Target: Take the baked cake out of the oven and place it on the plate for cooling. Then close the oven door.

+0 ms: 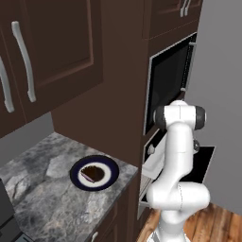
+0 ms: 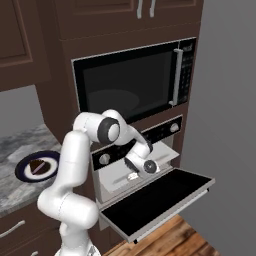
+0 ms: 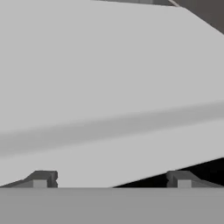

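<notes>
Baked cake (image 1: 95, 174), a small dark wedge, sits on the plate (image 1: 109, 166) at the near edge of the grey marbled tabletop (image 1: 42, 189), just left of the wall oven (image 2: 167, 131). The oven door (image 2: 155, 200) hangs dropped open and roughly level, its dark glass facing up and its pale bar handle along the front edge. Above it, the black-glass microwave (image 2: 130, 85) is closed under dark wood cabinets (image 1: 56, 52). The white arm bends down in front of the oven's mouth, with the tool (image 3: 112, 178) held close to a pale grey surface just above the door; its two dark fingertips (image 3: 41, 179) stand wide apart with nothing between them. A wooden floor (image 2: 165, 240) shows below the door.
</notes>
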Tool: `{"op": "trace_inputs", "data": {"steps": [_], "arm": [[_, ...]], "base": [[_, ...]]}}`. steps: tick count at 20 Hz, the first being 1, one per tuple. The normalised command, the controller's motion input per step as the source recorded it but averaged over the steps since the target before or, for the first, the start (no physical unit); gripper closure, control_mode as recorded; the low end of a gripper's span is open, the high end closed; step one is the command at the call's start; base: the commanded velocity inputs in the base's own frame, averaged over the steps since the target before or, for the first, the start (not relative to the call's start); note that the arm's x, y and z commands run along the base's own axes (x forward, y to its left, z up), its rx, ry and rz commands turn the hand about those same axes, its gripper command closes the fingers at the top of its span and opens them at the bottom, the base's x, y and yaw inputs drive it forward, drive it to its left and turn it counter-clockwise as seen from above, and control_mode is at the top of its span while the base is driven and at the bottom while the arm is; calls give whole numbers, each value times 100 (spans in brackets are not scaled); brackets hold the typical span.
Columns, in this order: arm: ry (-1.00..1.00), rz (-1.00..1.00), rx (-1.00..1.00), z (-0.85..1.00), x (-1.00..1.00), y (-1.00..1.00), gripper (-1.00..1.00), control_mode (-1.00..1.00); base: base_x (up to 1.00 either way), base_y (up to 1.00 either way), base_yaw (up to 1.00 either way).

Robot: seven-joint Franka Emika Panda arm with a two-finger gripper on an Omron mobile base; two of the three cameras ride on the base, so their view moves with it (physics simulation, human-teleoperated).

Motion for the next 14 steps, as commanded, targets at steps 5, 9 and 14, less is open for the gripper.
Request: {"op": "trace_inputs", "data": {"steps": [5,9,14], "arm": [[-3,8,23,-17,15,13,-100,-100],[-20,13,30,-18,3,1,-100,-100],[-27,13,33,-35,9,25,-100,-100]], "base": [[0,0,0],[0,0,0],[0,0,0]]}}
